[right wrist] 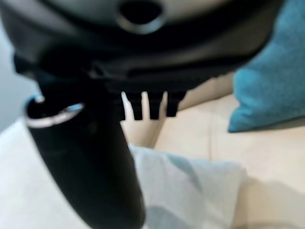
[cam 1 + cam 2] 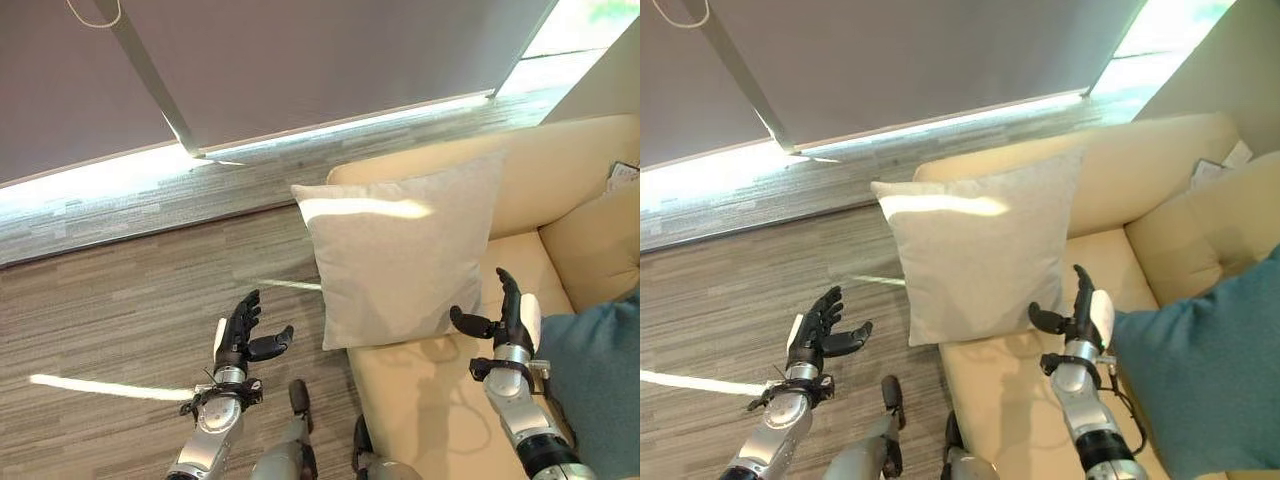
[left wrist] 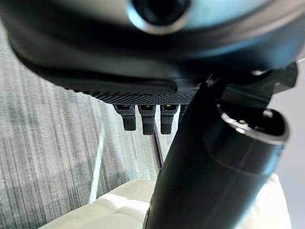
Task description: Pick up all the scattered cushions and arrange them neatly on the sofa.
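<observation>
A pale grey cushion [image 2: 400,250] stands tilted against the arm and back of the cream sofa [image 2: 545,180], its lower edge on the seat. A teal cushion [image 2: 1200,370] lies on the seat at the right. My right hand [image 2: 515,318] hovers open over the seat just right of the grey cushion's lower corner, apart from it. Over the floor to the left of the sofa, my left hand [image 2: 240,335] is open and holds nothing. The right wrist view shows the grey cushion [image 1: 190,186] and the teal cushion [image 1: 274,86] past my fingers [image 1: 147,107].
A beige back cushion [image 2: 595,240] leans in the sofa's far right corner. Grey wood-look floor [image 2: 120,300] spreads left of the sofa. A window with a lowered blind [image 2: 300,60] runs along the far side, with a bright strip of light beneath it.
</observation>
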Robot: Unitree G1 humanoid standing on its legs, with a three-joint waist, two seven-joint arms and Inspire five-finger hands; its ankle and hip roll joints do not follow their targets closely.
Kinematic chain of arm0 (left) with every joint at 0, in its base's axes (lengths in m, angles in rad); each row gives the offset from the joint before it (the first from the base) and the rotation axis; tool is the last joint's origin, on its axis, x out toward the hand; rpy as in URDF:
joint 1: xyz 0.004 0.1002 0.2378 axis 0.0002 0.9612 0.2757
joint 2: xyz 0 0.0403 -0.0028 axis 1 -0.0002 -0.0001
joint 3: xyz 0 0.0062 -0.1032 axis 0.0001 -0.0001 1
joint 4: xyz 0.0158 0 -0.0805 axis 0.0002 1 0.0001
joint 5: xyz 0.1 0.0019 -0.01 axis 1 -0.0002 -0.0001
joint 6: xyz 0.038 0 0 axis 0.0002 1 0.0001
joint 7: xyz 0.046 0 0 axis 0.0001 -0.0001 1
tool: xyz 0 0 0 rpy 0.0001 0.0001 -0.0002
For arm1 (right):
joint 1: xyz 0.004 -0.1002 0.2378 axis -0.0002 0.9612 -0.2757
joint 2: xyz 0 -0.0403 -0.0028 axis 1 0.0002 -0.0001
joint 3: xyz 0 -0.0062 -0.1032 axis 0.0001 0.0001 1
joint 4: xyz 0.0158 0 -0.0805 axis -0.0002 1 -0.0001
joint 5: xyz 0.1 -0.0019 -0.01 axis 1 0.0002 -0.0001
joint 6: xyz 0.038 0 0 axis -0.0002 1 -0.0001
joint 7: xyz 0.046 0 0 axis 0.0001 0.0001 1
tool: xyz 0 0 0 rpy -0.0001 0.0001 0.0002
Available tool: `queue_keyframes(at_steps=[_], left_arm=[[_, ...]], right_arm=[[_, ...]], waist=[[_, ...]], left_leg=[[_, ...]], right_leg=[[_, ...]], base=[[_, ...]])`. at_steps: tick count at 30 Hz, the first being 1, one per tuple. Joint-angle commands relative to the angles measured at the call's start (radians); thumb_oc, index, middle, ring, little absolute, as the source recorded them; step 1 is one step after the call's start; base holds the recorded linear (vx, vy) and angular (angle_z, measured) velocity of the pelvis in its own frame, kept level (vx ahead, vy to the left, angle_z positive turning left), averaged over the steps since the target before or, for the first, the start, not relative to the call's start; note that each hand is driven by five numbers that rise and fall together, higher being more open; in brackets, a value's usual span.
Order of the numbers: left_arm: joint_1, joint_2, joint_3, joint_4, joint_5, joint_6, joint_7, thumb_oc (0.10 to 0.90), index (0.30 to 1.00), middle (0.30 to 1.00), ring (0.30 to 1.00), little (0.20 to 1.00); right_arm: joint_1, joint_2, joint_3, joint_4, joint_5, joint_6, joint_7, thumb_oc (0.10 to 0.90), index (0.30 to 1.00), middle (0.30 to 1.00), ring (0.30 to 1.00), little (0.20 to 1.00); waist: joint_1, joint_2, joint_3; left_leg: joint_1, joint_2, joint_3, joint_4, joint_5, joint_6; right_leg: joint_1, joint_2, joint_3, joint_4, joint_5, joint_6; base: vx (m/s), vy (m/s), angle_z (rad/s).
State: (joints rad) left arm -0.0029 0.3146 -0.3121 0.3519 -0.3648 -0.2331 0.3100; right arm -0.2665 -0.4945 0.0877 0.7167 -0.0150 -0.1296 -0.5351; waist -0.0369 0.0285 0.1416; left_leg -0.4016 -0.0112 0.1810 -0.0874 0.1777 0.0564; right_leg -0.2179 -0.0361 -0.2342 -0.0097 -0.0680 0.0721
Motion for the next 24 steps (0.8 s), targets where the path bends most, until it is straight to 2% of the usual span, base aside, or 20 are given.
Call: queue_keyframes(at_steps=[1,8,9,12,18,24], left_arm=[[-0.068,0.006,0.02,-0.047,-0.011,-0.097,-0.026,0.8,0.9,0.9,0.9,0.9],[-0.108,0.012,0.001,-0.034,-0.022,-0.102,-0.042,0.8,0.9,0.9,0.9,0.9],[-0.126,0.018,-0.007,-0.025,-0.024,-0.104,-0.053,0.8,0.9,0.9,0.9,0.9],[-0.161,0.031,-0.02,-0.021,-0.019,-0.105,-0.061,0.8,0.9,0.9,0.9,0.9],[-0.236,0.045,-0.033,-0.029,-0.027,-0.11,-0.081,0.8,0.9,0.9,0.9,0.9],[-0.296,0.007,-0.037,0.005,-0.021,-0.111,-0.058,0.8,0.9,0.9,0.9,0.9]], right_arm=[[-0.09,-0.123,-0.049,-0.029,0.043,-0.046,-0.034,0.8,0.9,0.9,0.9,0.9],[-0.18,-0.145,-0.022,0.053,0.169,-0.076,0.031,0.8,0.9,0.9,0.9,0.9],[-0.207,-0.151,0.003,0.082,0.231,-0.087,0.083,0.8,0.9,0.9,0.9,0.9],[-0.259,-0.169,0.039,0.126,0.302,-0.096,0.144,0.8,0.9,0.9,0.9,0.9],[-0.354,-0.191,0.117,0.177,0.37,-0.101,0.231,0.8,0.9,0.9,0.9,0.9],[-0.377,-0.115,0.116,0.13,0.423,-0.135,0.241,0.8,0.9,0.9,0.9,0.9]], waist=[[0.001,-0.029,-0.011],[0.009,-0.018,-0.001],[0.01,-0.02,0.003],[0.009,-0.025,0.004],[0.01,-0.03,0.009],[0.012,-0.026,0.01]], left_leg=[[0.059,0.052,-0.016,0.0,-0.108,-0.139],[0.026,0.059,-0.008,0.0,-0.096,-0.152],[0.013,0.061,-0.006,0.0,-0.093,-0.155],[-0.008,0.067,-0.002,0.0,-0.087,-0.16],[-0.04,0.071,-0.001,0.0,-0.078,-0.166],[-0.056,0.076,-0.006,0.0,-0.075,-0.169]], right_leg=[[-0.138,-0.064,0.054,-0.078,0.157,0.084],[-0.171,-0.063,0.054,-0.078,0.165,0.088],[-0.189,-0.06,0.057,-0.078,0.168,0.09],[-0.214,-0.056,0.056,-0.078,0.174,0.092],[-0.254,-0.051,0.054,-0.078,0.184,0.094],[-0.273,-0.049,0.053,-0.078,0.186,0.096]], base=[[0.0,0.0,0.0],[0.0,-0.009,0.01],[-0.01,-0.027,0.04],[-0.01,-0.065,-0.03],[-0.01,-0.038,-0.06],[0.0,-0.011,-0.04]])
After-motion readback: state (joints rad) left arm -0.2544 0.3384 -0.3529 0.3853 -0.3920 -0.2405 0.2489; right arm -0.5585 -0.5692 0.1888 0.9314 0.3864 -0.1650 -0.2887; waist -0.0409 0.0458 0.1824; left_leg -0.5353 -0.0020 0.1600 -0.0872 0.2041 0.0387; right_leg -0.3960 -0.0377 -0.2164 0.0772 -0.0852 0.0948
